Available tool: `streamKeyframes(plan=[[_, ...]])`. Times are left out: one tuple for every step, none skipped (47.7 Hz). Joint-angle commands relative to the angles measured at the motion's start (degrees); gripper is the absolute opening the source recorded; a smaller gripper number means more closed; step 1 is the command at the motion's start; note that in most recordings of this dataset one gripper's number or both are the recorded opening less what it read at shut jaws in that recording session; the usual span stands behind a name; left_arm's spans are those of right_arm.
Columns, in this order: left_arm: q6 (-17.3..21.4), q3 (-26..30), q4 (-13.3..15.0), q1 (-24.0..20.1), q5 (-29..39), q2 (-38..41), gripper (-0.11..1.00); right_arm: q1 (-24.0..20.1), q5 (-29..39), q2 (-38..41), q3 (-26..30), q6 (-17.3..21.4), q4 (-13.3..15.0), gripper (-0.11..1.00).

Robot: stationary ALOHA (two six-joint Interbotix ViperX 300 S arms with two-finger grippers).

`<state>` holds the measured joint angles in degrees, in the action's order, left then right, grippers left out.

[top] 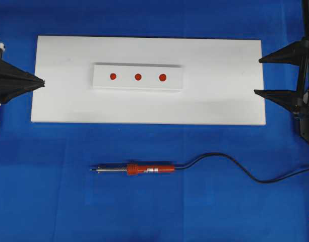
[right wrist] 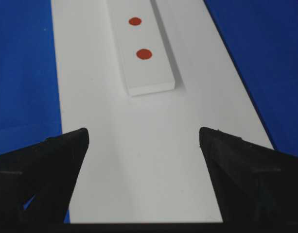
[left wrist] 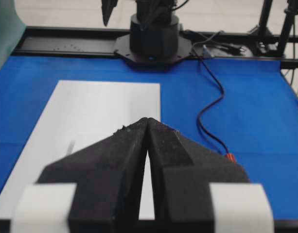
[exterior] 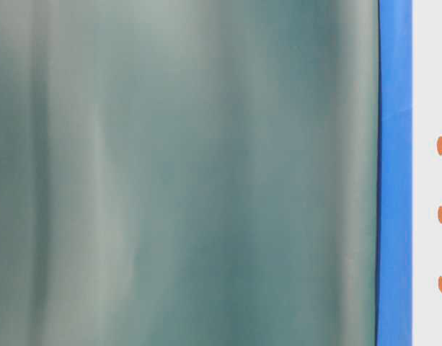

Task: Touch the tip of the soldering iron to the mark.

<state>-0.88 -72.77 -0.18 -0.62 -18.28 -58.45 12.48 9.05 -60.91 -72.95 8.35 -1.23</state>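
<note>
iron (top: 144,170) lying free, light, stiff, cord dragging | grip: red handle | left gripper (top: 42,82) pressed together, empty | right gripper (top: 257,75) spread, empty

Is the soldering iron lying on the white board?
No, the soldering iron lies on the blue cloth below the white board in the overhead view, untouched by either gripper.

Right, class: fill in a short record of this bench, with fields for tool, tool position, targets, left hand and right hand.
tool: soldering iron, lying flat, untouched
tool position: on the blue mat, beside the white board, tip pointing to the overhead view's left
targets: three red marks in a row on a raised white strip
left hand: shut, empty
right hand: open, empty
</note>
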Motion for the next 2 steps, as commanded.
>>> streamKeyframes(plan=[[0.09,0.62,0.09,-0.09,-0.53,0.44,0.0,-0.09,-0.7,0.26,0.79,0.0,0.0,0.85],[0.09,0.62,0.0,-0.09,-0.53,0.44,0.0,-0.09,-0.7,0.26,0.79,0.0,0.0,0.85]])
